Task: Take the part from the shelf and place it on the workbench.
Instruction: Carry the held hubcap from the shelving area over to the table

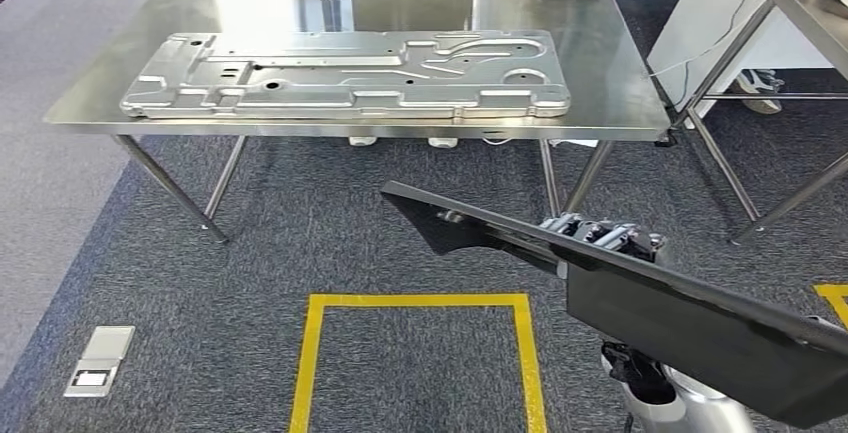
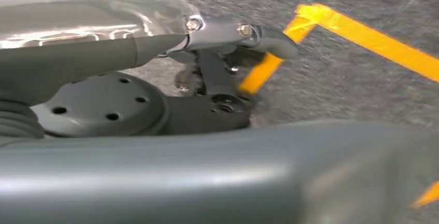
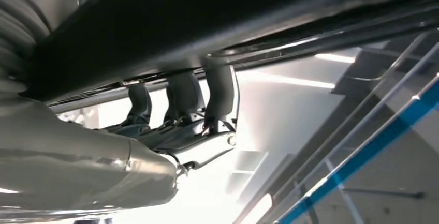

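One dark part [image 1: 640, 293] in right hand [image 1: 600, 233]; silver panel on workbench [image 1: 620, 73].

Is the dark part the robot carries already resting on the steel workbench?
No: in the head view the dark part is held by the right hand above the carpet, short of the workbench.

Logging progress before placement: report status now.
Right robot hand grips dark part. Left robot hand grip unclear. Workbench ahead, silver panel occupying it.
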`<action>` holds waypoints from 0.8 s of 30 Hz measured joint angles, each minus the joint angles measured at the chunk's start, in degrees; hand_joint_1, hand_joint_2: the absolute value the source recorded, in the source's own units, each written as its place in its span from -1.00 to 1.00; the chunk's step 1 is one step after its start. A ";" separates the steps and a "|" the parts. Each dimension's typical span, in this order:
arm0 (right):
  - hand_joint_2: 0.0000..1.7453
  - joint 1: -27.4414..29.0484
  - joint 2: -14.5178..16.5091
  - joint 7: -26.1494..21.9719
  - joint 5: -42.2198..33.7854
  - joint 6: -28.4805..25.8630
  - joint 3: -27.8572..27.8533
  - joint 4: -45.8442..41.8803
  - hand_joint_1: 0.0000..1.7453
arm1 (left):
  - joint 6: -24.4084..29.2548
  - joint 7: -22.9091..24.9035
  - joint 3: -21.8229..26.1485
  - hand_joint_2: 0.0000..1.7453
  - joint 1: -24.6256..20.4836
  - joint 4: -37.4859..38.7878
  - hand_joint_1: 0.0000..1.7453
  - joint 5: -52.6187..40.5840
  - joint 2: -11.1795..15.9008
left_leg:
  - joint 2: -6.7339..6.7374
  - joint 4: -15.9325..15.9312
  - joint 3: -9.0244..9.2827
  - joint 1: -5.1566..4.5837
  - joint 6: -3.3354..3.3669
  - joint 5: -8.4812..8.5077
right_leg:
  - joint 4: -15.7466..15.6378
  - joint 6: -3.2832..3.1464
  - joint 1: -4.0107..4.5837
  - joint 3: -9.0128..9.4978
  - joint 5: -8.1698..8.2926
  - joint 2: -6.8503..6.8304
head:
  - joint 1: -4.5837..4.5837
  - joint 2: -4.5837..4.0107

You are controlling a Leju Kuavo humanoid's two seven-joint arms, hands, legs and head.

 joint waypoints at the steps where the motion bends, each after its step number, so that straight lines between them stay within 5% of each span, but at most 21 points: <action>1: 1.00 -0.03 0.01 -0.01 0.03 0.01 0.01 -0.03 1.00 | -0.01 0.00 0.00 1.00 -0.12 0.00 -1.00 0.00 0.00 | 0.00 2.42 -1.25 0.05 -0.29 -0.74 | -0.16 -0.28 -0.12 0.55 -0.26 -0.03 | -0.04 0.00; 4: 1.00 0.00 0.02 -0.02 0.23 0.01 0.04 -0.03 1.00 | -0.02 -0.01 0.00 1.00 -0.11 0.00 -1.00 -0.02 0.00 | -0.01 12.00 -7.58 0.14 -0.85 -3.93 | -0.28 -0.78 0.00 1.75 -1.29 -0.01 | -0.08 0.00; 6: 1.00 0.04 0.02 -0.02 0.36 0.01 0.06 -0.01 1.00 | -0.03 -0.01 0.00 1.00 0.07 0.00 -1.00 -0.02 0.00 | -0.01 12.74 -9.73 -0.02 -0.57 -2.53 | -0.29 -0.87 0.24 2.82 -2.10 0.15 | -0.08 0.00; 8: 1.00 0.01 0.04 -0.02 0.45 0.01 0.07 -0.02 1.00 | -0.05 -0.01 0.00 1.00 0.11 0.00 -1.00 -0.03 0.01 | -0.02 7.07 -8.76 -0.59 0.58 2.63 | -0.37 -0.91 0.56 4.23 -2.99 0.21 | -0.08 0.00; 10: 1.00 0.00 0.07 -0.05 0.57 0.01 0.08 0.01 1.00 | -0.04 -0.01 0.00 1.00 0.06 0.00 -1.00 -0.03 0.09 | -0.09 2.24 -7.44 -1.31 2.13 5.55 | -0.65 -0.73 0.66 5.26 -3.69 0.15 | -0.04 0.00; 13: 1.00 0.11 0.10 -0.18 0.71 0.01 0.11 0.01 1.00 | 0.02 -0.02 0.00 1.00 0.14 0.00 -1.00 -0.03 0.17 | -0.18 -0.42 -6.40 -1.80 3.15 5.40 | -1.54 0.10 0.44 5.90 -4.22 0.16 | -0.05 0.00; 16: 1.00 0.05 0.07 -0.32 0.75 0.02 0.15 -0.24 1.00 | 0.05 -0.08 0.00 1.00 0.14 -0.01 -1.00 -0.02 0.14 | 0.00 -3.31 -4.06 -1.02 2.97 5.78 | 0.05 0.68 0.70 5.82 -5.62 0.11 | -0.01 0.00; 19: 1.00 0.20 0.01 -0.45 0.77 0.33 0.23 -0.24 1.00 | -0.02 -0.09 0.00 1.00 -0.01 0.00 -1.00 -0.03 0.01 | 0.07 -4.20 -2.35 -0.38 2.81 5.02 | 9.42 1.53 0.35 0.00 -8.60 0.10 | 0.02 -0.01; 21: 1.00 0.39 -0.07 -0.49 0.78 0.56 0.28 -0.21 1.00 | -0.03 -0.10 0.00 1.00 0.09 0.00 -1.00 -0.03 -0.09 | 0.03 -4.18 -1.24 -0.05 2.31 3.99 | 11.55 2.28 -0.11 -2.67 -7.05 0.06 | 0.03 -0.01; 24: 1.00 0.37 -0.31 -0.55 0.78 0.79 0.30 -0.06 1.00 | -0.08 -0.16 0.00 1.00 0.19 0.00 -1.00 -0.03 -0.07 | -0.08 -3.85 0.90 0.54 0.97 2.06 | 3.60 3.53 -0.66 -0.76 0.05 -0.09 | 0.09 0.00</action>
